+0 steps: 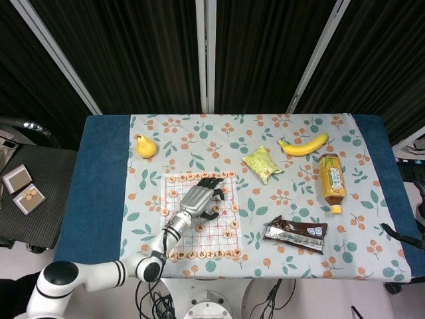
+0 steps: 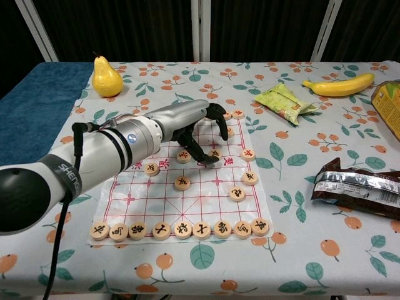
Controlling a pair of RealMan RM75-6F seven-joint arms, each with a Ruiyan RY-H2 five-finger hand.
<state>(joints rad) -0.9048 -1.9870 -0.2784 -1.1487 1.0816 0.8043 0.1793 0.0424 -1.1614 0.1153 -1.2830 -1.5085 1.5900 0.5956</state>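
Note:
A paper Chinese chess board (image 1: 214,229) (image 2: 206,201) lies at the front of the floral cloth. Round wooden pieces line its near edge (image 2: 181,229), and others are scattered over the grid. My left hand (image 1: 202,198) (image 2: 199,125) hovers over the far middle of the board, palm down, with its fingers arched and apart. The thumb tip comes down beside one piece (image 2: 215,154), and the fingertips hang above another (image 2: 229,132). It holds nothing that I can see. Only a dark sliver of my right hand (image 1: 400,236) shows, over the table's right edge.
A pear (image 1: 145,146) (image 2: 107,77) stands at the far left. A green snack packet (image 1: 262,163) (image 2: 284,101), a banana (image 1: 303,146) (image 2: 340,85) and a tea bottle (image 1: 331,181) lie to the right. A brown wrapper (image 1: 295,234) (image 2: 359,187) lies front right.

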